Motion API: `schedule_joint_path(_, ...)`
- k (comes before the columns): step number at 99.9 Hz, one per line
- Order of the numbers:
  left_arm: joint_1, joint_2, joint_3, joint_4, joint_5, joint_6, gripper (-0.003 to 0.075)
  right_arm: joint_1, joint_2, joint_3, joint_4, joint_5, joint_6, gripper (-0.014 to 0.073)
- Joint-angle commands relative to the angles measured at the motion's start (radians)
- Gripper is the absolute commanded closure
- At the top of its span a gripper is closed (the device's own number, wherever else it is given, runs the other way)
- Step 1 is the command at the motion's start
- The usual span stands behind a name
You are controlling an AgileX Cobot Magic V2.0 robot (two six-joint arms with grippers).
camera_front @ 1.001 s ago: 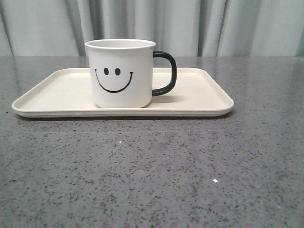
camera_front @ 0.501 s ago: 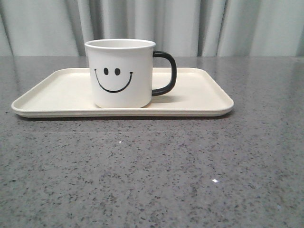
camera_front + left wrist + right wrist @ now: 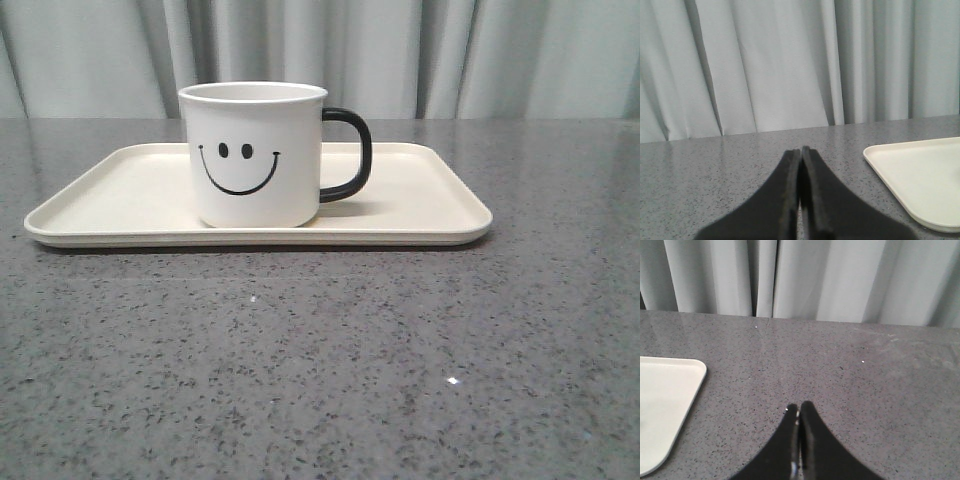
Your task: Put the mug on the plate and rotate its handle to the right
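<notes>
The white mug (image 3: 255, 155) with its black smiley face stands upright on the cream plate (image 3: 420, 215) in the front view. Its black handle (image 3: 350, 155) points to the right. Neither arm shows in the front view. In the left wrist view my left gripper (image 3: 800, 152) is shut on nothing above bare table, with a corner of the plate (image 3: 920, 175) off to one side. The right wrist view shows my right gripper (image 3: 799, 407) shut and empty, apart from the plate's other corner (image 3: 662, 405).
A grey speckled table (image 3: 320, 360) carries the plate. Pale grey curtains (image 3: 400, 50) hang behind the table's far edge.
</notes>
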Motion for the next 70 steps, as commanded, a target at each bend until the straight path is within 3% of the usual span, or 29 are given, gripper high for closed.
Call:
schedule_joint_path(1,-0.005,-0.028,0.007,0.002,-0.069,-0.003,0.074,-0.003,0.0,-0.023,0.017,-0.08,-0.001,0.0713)
schedule_joint_path(52,-0.005,-0.028,0.007,0.002,-0.069,-0.003,0.074,0.006,-0.014,-0.023,0.017,-0.08,-0.001,0.0713)
schedule_joint_path(70,-0.005,-0.028,0.007,0.002,-0.069,-0.003,0.074,0.107,-0.071,-0.023,0.017,-0.081,-0.001,0.0713)
